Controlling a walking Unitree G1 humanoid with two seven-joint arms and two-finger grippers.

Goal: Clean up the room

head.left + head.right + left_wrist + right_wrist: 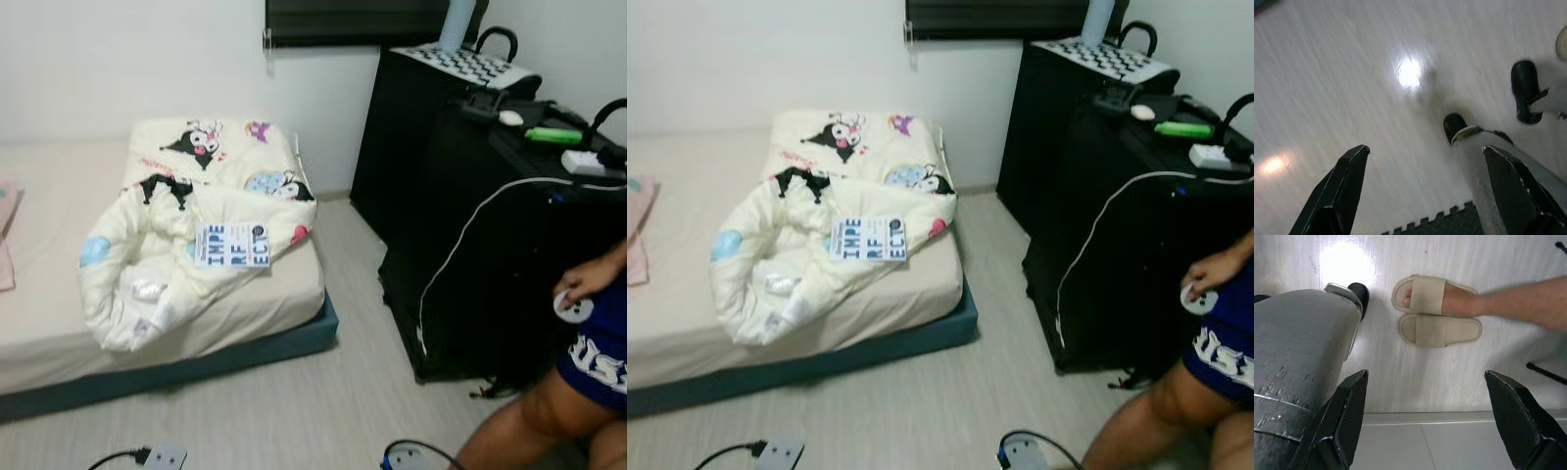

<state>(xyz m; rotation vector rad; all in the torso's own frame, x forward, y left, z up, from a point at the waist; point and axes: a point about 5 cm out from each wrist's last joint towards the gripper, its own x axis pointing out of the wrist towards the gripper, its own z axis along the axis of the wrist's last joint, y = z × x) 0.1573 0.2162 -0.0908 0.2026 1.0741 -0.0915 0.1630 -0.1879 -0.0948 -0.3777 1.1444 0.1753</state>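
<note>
Cream cartoon-print quilt (186,235), beige slippers (1437,316)

Cream cartoon-print duvet (186,245) is lying crumpled on the mattress (59,323), with a blue-lettered booklet (232,245) resting on top.

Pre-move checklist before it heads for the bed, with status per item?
1. Left tool open, holding nothing: ok.
2. Right tool open, holding nothing: ok.
3. Target in sight: crumpled blanket on the mattress, booklet lying on it: ok.
4. Floor path to the bed: bare: ok.
5. Person's leg close on the robot's right, sandalled foot beside the robot's leg: not ok.
6. White cable hanging down the black cabinet, snag risk: cannot tell.
</note>
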